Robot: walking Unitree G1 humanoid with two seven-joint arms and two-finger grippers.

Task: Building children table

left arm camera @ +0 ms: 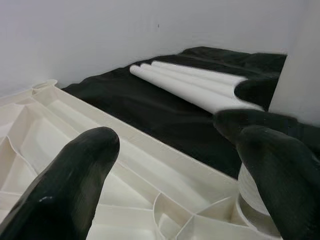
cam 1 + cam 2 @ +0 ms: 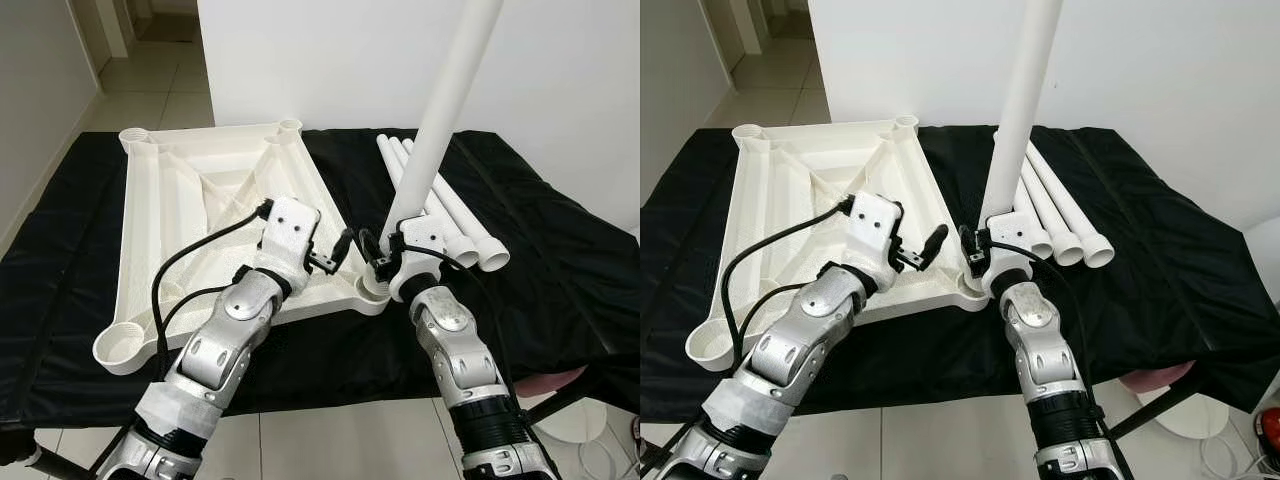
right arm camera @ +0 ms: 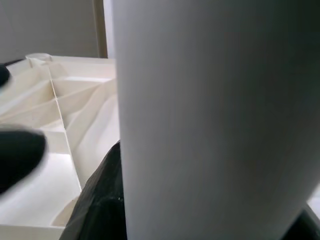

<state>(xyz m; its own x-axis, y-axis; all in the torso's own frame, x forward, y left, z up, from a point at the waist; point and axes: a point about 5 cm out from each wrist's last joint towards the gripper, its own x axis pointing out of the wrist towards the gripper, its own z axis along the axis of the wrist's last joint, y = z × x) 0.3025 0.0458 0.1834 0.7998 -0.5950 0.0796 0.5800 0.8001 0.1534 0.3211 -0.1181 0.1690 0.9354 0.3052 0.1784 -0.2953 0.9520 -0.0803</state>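
Black fingers of the right gripper (image 2: 388, 262) close around the base of a tall white table leg (image 2: 440, 130), which stands upright in the corner socket of the overturned white tabletop (image 2: 180, 210), the corner nearest the robot's right arm. Beside that same corner, the left gripper (image 2: 335, 255) hovers over the tabletop's ribbed underside, its fingers spread apart and gripping nothing. Three more white legs (image 2: 455, 215) lie side by side on the black cloth (image 2: 560, 260) just beyond the standing leg, clear of the tabletop.

From the right eye, the tabletop (image 2: 790, 190) lies with round sockets at its corners, and the upright leg (image 2: 1018, 110) rises past the frame's top edge against the white wall (image 2: 1160, 70).

At the left wrist, two dark fingertips (image 1: 65, 190) sit wide apart above the tabletop's ribs, the spare legs (image 1: 190, 85) lying on the cloth beyond.

At the right wrist, the leg (image 3: 210, 120) looms close, the tabletop (image 3: 65, 115) just beside it.
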